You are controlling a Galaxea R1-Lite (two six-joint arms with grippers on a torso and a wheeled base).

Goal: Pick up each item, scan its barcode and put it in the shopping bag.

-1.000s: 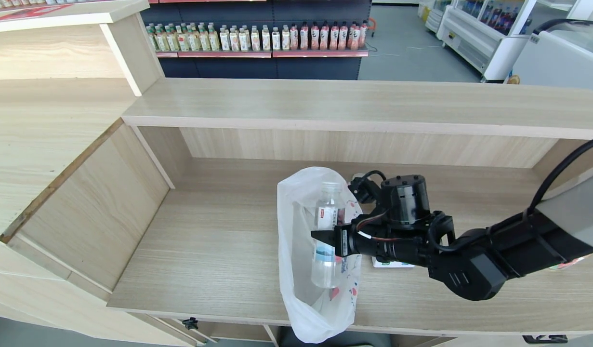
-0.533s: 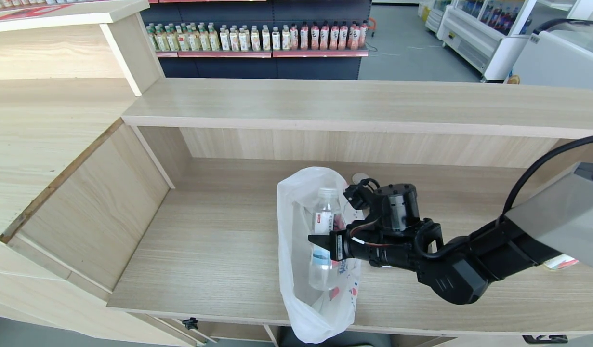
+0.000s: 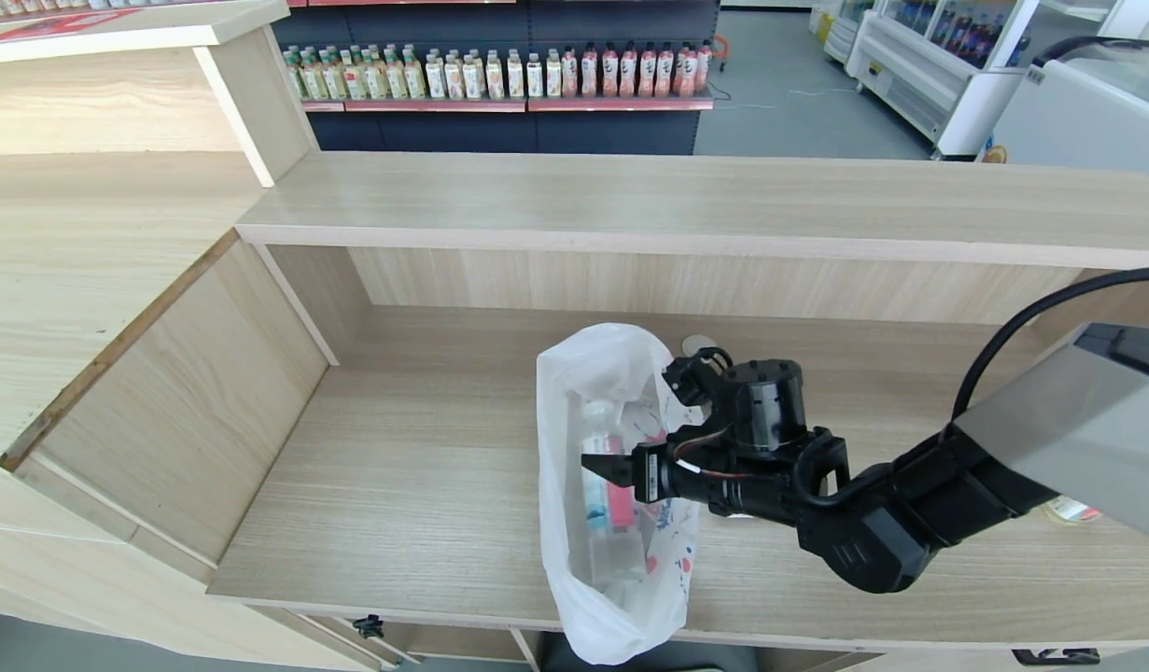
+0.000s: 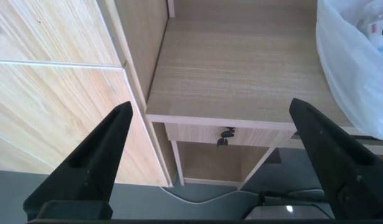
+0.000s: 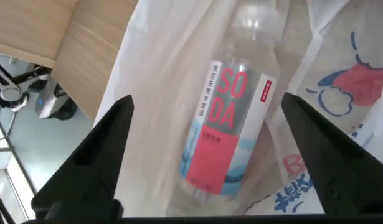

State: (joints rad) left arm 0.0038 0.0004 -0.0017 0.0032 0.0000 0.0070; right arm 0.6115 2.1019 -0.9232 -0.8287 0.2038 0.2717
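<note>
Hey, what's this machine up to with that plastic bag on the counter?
It is a robot bagging shop goods at a wooden counter. Its right tool hangs over the mouth of the white shopping bag, fingers spread open. A clear soda bottle with a pink and blue label lies inside the bag, free of the tool. The left tool is open too and holds nothing, out by the counter's near edge.
</note>
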